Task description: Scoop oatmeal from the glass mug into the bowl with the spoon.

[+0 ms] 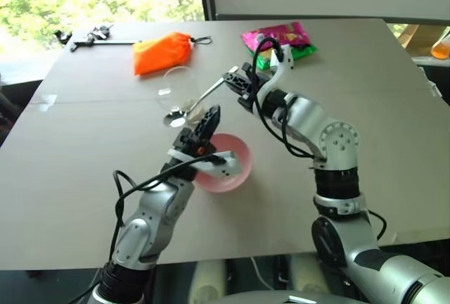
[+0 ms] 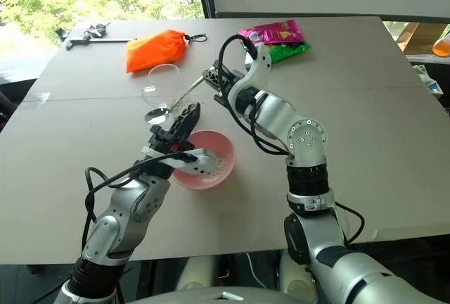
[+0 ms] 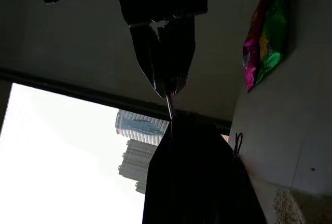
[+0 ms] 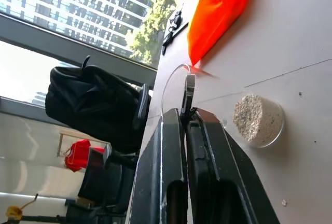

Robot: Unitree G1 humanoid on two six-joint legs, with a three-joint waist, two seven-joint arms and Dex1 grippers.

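Silver spoon pinched in level right claw.

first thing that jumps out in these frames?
The orange pouch at the far side of the table, and the pink-and-green snack packet to its right. Nearer, the right gripper is shut on the spoon, whose bowl is beside the glass mug holding the oatmeal. The left gripper, shut, hangs over the pink bowl.
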